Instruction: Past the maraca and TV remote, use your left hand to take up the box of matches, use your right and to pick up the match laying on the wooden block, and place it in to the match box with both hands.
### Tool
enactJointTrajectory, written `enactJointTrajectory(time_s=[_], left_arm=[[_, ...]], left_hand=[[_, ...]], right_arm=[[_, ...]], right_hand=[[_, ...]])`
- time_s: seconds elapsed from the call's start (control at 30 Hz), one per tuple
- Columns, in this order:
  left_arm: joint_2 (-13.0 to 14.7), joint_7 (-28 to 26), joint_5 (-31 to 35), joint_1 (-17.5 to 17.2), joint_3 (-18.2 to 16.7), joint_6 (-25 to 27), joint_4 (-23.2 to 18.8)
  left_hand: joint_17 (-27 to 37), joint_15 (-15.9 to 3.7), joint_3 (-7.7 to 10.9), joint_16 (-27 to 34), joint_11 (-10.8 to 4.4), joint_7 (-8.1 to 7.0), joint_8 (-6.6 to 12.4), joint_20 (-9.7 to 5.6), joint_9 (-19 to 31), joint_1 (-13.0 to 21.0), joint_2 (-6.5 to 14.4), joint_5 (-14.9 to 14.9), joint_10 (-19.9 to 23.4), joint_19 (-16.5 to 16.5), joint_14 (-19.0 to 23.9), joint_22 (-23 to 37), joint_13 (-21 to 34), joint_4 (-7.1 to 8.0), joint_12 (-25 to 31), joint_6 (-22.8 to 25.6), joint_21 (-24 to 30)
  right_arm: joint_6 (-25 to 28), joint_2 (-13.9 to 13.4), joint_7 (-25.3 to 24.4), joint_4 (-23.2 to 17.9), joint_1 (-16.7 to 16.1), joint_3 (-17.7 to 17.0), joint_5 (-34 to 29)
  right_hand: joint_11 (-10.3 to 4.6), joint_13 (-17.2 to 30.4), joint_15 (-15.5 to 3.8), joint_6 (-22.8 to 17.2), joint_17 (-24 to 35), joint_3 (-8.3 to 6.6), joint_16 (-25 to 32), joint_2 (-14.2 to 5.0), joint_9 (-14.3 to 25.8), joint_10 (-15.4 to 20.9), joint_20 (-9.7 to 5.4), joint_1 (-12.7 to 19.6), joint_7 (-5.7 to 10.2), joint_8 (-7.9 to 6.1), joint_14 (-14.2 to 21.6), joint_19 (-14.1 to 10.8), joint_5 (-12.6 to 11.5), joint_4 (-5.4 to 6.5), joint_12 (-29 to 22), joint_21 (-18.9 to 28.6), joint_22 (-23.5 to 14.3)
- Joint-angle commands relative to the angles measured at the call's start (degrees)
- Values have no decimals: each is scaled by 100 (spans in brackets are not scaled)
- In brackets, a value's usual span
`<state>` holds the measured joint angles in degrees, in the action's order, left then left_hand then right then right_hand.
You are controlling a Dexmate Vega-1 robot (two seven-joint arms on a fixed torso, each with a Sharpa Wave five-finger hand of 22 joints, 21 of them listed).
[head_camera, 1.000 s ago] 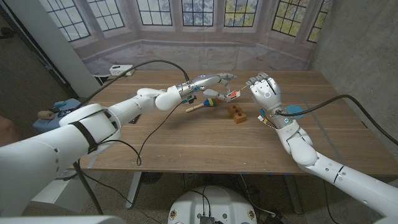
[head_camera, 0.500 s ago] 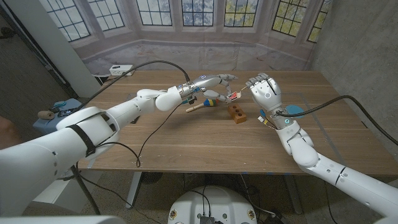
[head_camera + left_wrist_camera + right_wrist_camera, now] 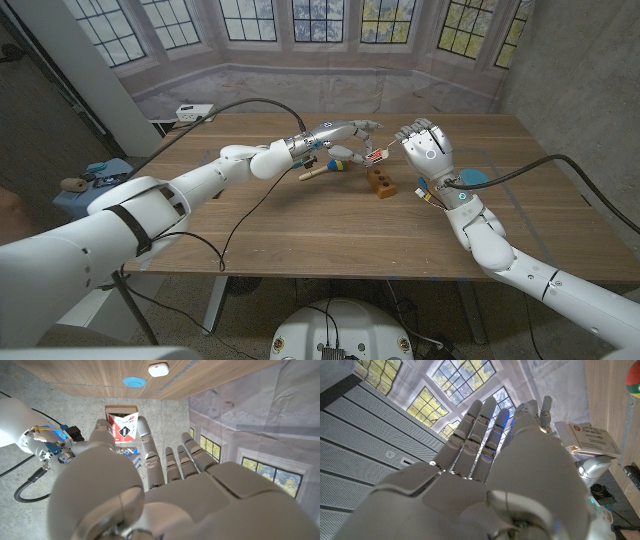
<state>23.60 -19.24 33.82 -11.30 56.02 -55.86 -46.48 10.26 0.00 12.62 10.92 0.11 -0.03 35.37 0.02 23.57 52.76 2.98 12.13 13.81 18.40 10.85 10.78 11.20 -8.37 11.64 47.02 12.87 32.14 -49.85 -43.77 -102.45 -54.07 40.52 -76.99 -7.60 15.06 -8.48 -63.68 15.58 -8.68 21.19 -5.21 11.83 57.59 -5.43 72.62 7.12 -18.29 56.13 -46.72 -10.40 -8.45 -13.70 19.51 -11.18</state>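
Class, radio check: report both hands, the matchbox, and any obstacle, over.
Left hand pinches the matchbox above the table. Right hand raised beside it, holding the match. Wooden block and maraca lie below.

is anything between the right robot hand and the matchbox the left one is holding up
Only the match in the right hand. The left robot hand pinches the matchbox above the table, and the right robot hand is raised just beside it with the match between. The wooden block and maraca lie lower on the table.

I get even, soft light with faint shadows on the table (image 3: 330,225). Edges bow in my head view. Both wrist views blur on the near hands.
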Motion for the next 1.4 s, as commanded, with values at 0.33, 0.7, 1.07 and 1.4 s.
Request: enactJointTrajectory(time_s=[0.33, 0.7, 1.07, 1.4], left_arm=[[47, 328, -187, -171, -228, 90, -228], [17, 388, -207, -166, -259, 40, -168], [55, 456, -219, -245, -320, 88, -347], [105, 552, -256, -339, -406, 176, -531]], left_hand=[[12, 24, -26, -15, 24, 16, 40, 8, 20, 114, 192, 44, -19, -47, -17, 31, 19, 6, 0, -21, 6], [11, 28, -25, -15, 25, 12, 46, 3, 17, 117, 191, 45, -20, -47, -18, 31, 19, 2, 1, -13, 9], [13, 42, -27, -13, 41, 14, 45, 15, 10, 104, 195, 45, -22, -51, -17, 32, 19, 8, 2, -18, 9], [13, 39, -30, -13, 37, 23, 45, 12, 9, 94, 192, 45, -24, -53, -16, 32, 19, 10, 2, -30, 10]], right_arm=[[-9, 47, -30, 47, -2, 17, -141], [-60, 21, 17, 0, -11, 19, -110], [-107, 2, -40, -13, -51, 4, -60], [-94, 1, -66, -11, -84, -10, -48]], right_hand=[[-20, 13, -518, -56, 34, 29, -15, -54, 21, 30, -592, 37, 0, -13, 31, 62, -22, -10, 33, 34, -18], [-18, 19, -511, -57, 35, 37, -32, -59, 21, 28, -596, 36, -5, -5, 14, 63, -22, -4, 39, 48, -17], [-16, 25, -518, -61, 46, 41, -28, -65, 22, 37, -597, 49, -14, 1, 25, 72, -23, -6, 39, 57, -16], [-24, 28, -513, -65, 50, 49, -36, -65, 23, 25, -599, 49, -8, 6, 16, 82, -23, -3, 48, 64, -15]])
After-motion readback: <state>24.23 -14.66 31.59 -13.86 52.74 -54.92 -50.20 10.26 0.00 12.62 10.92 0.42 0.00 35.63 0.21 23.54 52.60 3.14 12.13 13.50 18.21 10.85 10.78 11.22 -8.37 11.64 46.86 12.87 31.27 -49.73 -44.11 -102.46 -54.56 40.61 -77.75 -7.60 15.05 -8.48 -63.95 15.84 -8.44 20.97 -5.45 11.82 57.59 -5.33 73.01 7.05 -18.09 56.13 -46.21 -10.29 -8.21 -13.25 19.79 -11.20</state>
